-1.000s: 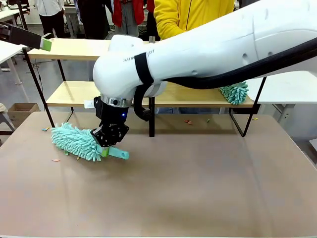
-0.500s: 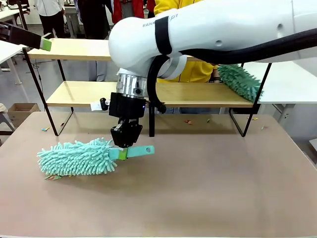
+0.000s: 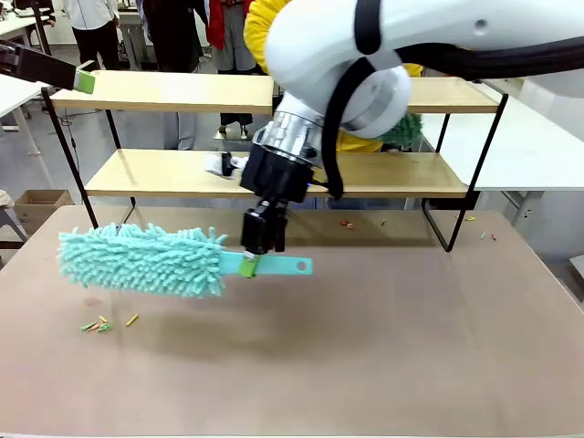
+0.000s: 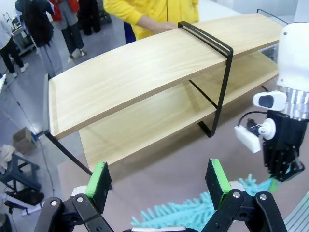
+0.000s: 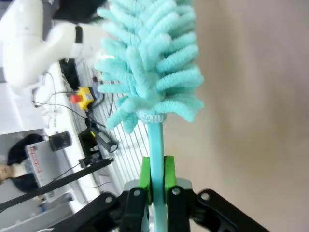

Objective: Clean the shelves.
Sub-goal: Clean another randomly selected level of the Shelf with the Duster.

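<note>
The shelves (image 3: pixel 164 89) stand across the far side of the brown table, with a lower board (image 3: pixel 146 172) and a black centre post; the left wrist view looks down on their top board (image 4: pixel 145 67). My right gripper (image 3: pixel 258 254) is shut on the handle of a teal fluffy duster (image 3: pixel 141 260), holding it level well above the table in front of the shelves. The right wrist view shows the green pads (image 5: pixel 145 176) clamped on that handle below the duster head (image 5: pixel 149 63). My left gripper (image 4: pixel 159 179) hangs open high at the shelves' left end (image 3: pixel 82 80).
A person in yellow stands behind the shelves with a hand (image 4: pixel 159 26) on the top board and a second teal duster (image 3: pixel 401 132) partly behind my right arm. Small coloured scraps (image 3: pixel 100 324) lie on the table at front left, more scraps (image 3: pixel 347 224) near the shelf feet.
My right gripper has swung the duster from the table's left, lifted it and carried it right. Scraps now lie where it swept. The person's duster rose off the lower board.
</note>
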You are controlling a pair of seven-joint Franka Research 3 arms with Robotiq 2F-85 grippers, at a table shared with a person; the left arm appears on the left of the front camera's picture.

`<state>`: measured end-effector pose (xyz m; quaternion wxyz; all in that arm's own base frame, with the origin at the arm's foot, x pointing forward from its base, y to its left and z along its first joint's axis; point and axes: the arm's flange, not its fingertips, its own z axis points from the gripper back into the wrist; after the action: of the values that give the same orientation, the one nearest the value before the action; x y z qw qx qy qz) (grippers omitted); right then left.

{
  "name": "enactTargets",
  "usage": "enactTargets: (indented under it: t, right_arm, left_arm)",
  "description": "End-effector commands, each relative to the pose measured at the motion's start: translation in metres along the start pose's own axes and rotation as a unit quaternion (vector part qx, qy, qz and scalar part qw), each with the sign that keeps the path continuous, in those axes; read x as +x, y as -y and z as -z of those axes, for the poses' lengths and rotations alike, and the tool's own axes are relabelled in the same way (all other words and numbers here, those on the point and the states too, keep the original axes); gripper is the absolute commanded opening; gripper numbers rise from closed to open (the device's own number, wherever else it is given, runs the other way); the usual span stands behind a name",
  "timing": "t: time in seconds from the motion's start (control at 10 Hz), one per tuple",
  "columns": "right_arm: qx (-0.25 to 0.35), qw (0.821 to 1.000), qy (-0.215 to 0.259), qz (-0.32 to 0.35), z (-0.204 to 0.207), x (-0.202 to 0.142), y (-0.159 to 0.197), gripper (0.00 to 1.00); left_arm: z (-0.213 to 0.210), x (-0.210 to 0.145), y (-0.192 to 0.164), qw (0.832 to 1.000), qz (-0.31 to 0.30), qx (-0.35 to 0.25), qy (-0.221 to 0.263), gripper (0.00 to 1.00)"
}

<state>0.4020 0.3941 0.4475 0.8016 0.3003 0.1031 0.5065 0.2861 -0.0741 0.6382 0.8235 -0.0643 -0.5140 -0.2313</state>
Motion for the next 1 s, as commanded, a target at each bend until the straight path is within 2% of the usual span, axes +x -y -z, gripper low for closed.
enactTargets:
  t: [0.0, 0.2, 0.5, 0.6, 0.7, 0.8, 0.9]
  right_arm:
    - [-0.027, 0.997, -0.008, 0.076, -0.002, -0.052, -0.011, 0.13]
    - [0.005, 0.999, 0.021, 0.043, -0.007, -0.085, -0.019, 0.13]
    - [0.009, 0.997, 0.04, 0.063, -0.014, -0.135, -0.026, 0.13]
    - [0.031, 0.995, 0.05, 0.082, -0.024, -0.172, -0.034, 0.13]
    - [0.047, 0.994, 0.072, 0.073, -0.037, -0.214, -0.052, 0.13]
    - [0.038, 0.99, 0.101, 0.088, -0.049, -0.253, -0.065, 0.13]
    - [0.038, 0.987, 0.139, 0.077, -0.063, -0.303, -0.081, 0.13]
  left_arm:
    - [-0.001, 0.0, 0.0, 1.0, 0.0, 0.003, 0.0, 1.0]
    - [-0.001, 0.0, 0.0, 1.0, 0.0, 0.003, 0.0, 1.0]
    - [-0.001, 0.0, 0.0, 1.0, 0.0, 0.003, 0.0, 1.0]
    - [-0.001, 0.0, 0.0, 1.0, 0.0, 0.003, 0.0, 1.0]
    - [-0.001, 0.0, 0.0, 1.0, 0.0, 0.003, 0.0, 1.0]
    - [-0.001, 0.0, 0.0, 1.0, 0.0, 0.003, 0.0, 1.0]
    - [-0.001, 0.0, 0.0, 1.0, 0.0, 0.003, 0.0, 1.0]
